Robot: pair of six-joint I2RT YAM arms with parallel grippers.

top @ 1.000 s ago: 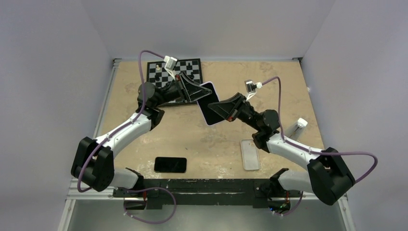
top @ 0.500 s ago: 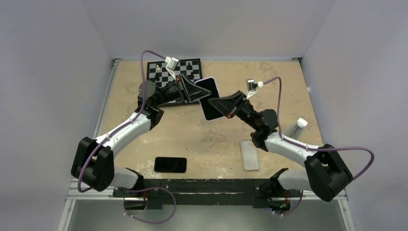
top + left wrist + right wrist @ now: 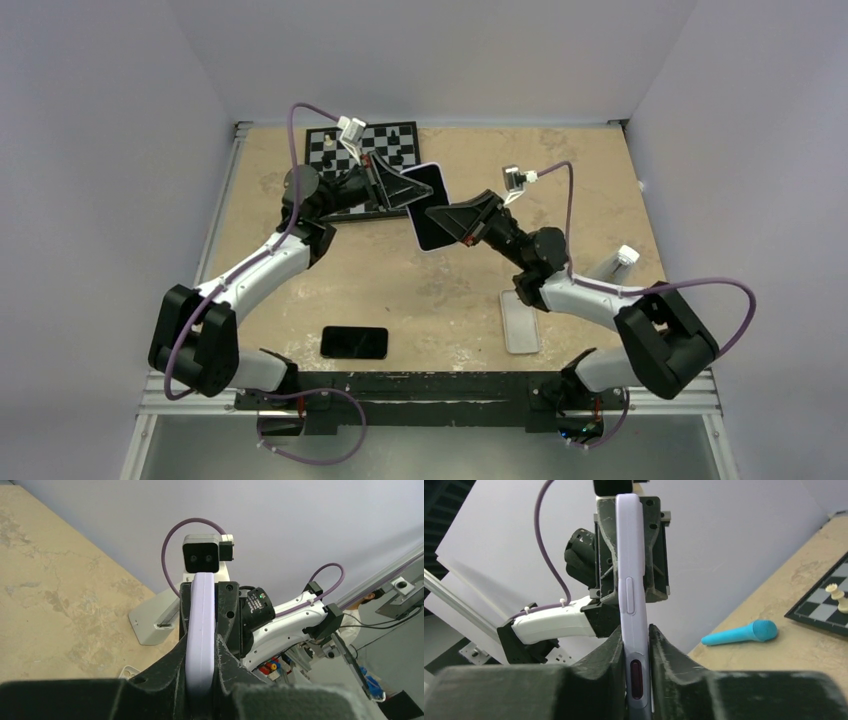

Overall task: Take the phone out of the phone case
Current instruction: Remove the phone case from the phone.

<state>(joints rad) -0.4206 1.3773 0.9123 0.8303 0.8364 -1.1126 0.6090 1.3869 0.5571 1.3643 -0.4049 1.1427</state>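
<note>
A phone [image 3: 432,210] with a dark screen sits in a lilac case and is held in the air over the middle of the table. My left gripper [image 3: 408,192] is shut on its left side, and my right gripper [image 3: 442,222] is opening around its right side. In the left wrist view the case's lilac edge [image 3: 201,625] runs up between my left gripper's [image 3: 201,647] jaws. In the right wrist view the case edge with its side buttons [image 3: 631,590] stands between my right gripper's [image 3: 635,642] jaws. The phone's back is hidden.
A chessboard [image 3: 392,140] with a few pieces lies at the back behind the left arm. A black phone [image 3: 354,343] lies near the front, a grey case [image 3: 520,322] at front right, a white object [image 3: 618,265] at right. A blue microphone-shaped thing [image 3: 739,633] lies on the table.
Both grippers and the cased phone have barely moved. The left grip has closed, and the right one is opening.
</note>
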